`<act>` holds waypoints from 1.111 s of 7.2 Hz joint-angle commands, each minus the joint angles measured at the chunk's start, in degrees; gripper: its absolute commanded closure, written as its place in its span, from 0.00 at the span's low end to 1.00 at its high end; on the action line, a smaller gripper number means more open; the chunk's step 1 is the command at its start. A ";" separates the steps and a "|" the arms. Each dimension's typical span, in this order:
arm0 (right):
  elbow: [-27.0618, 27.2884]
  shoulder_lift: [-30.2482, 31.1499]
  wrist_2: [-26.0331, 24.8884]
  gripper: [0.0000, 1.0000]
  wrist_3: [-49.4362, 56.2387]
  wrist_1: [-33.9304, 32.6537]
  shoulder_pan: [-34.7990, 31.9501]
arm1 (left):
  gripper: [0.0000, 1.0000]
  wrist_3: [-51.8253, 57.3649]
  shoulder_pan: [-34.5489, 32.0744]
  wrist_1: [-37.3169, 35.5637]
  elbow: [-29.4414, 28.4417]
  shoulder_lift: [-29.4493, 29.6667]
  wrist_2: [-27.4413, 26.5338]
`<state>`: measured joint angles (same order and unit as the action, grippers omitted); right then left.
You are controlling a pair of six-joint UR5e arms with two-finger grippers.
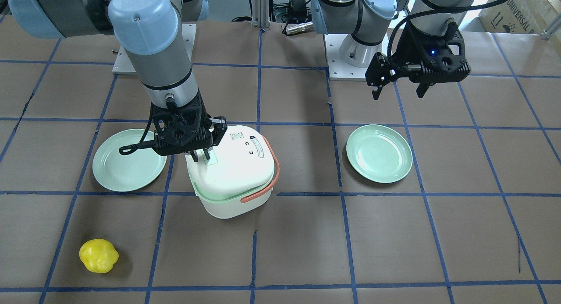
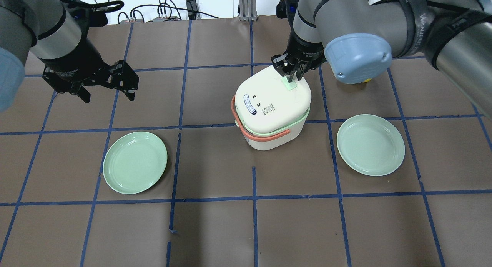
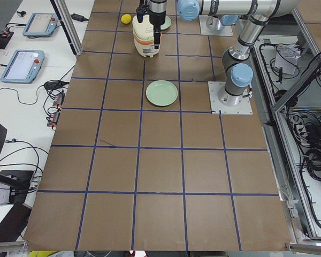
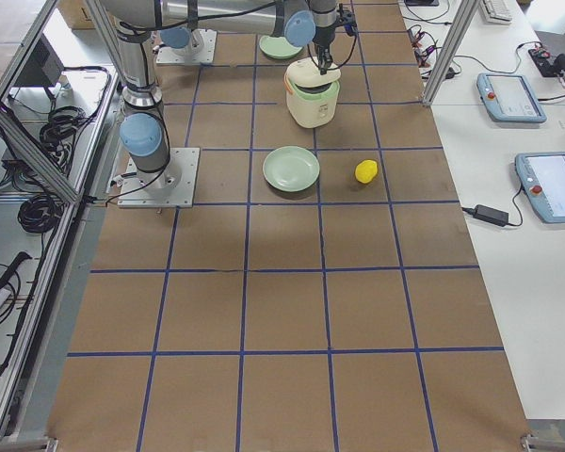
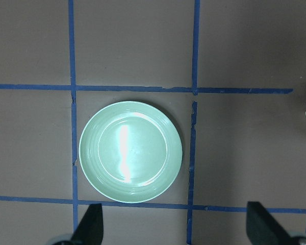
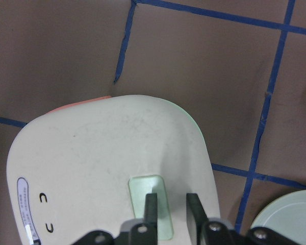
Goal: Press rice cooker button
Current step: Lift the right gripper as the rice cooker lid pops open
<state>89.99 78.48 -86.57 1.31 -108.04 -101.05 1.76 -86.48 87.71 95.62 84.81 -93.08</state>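
Brown paper ruled into squares by blue tape covers the bench (image 2: 215, 163), and near its middle the white rice cooker (image 2: 269, 142) is stood with its lid (image 2: 269, 95) partly open. A pale green rectangular button (image 6: 140, 186) is set flush into the lid close to one corner. The orange carrying handle (image 2: 265, 134) is folded down round the side away from that corner.

The cooker is judged to be a light, smooth plastic shell that could slide on the paper or rock if pushed sideways. The button is judged to be a small stiff key with short travel. No hold need be taken. A straight, gentle downward push on the middle of the button is called for, since it sits near the lid's edge.

The right hand (image 6: 172, 200) is poised over that corner, its fingers drawn nearly together with only a narrow gap, and nothing is held. One fingertip is seen over the button, though whether contact is made cannot be told.

A pale green plate (image 2: 135, 162) is laid on the cooker's left-arm side and a second plate (image 2: 370, 144) on its right-arm side, both apart from it. A lumpy yellow fruit-like item (image 1: 98, 255) lies well apart from the cooker, also on the right-arm side. The left hand (image 2: 108, 94) is held above the bench well away from the cooker, fingers spread wide and empty.
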 commanded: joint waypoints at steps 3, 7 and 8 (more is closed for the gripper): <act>-1.04 5.18 -0.36 0.00 -0.17 4.06 3.12 | 0.00 0.00 0.00 0.00 0.00 0.00 0.00; -0.86 7.56 -0.09 0.00 0.00 7.03 12.96 | 0.00 0.00 0.00 0.00 0.00 0.00 0.00; -0.78 8.26 -0.09 0.00 0.09 10.18 13.33 | 0.00 0.00 0.00 0.00 0.00 0.00 0.00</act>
<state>89.18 85.85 -86.67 1.30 -100.91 -88.94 1.76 -86.49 87.71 95.62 84.81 -93.08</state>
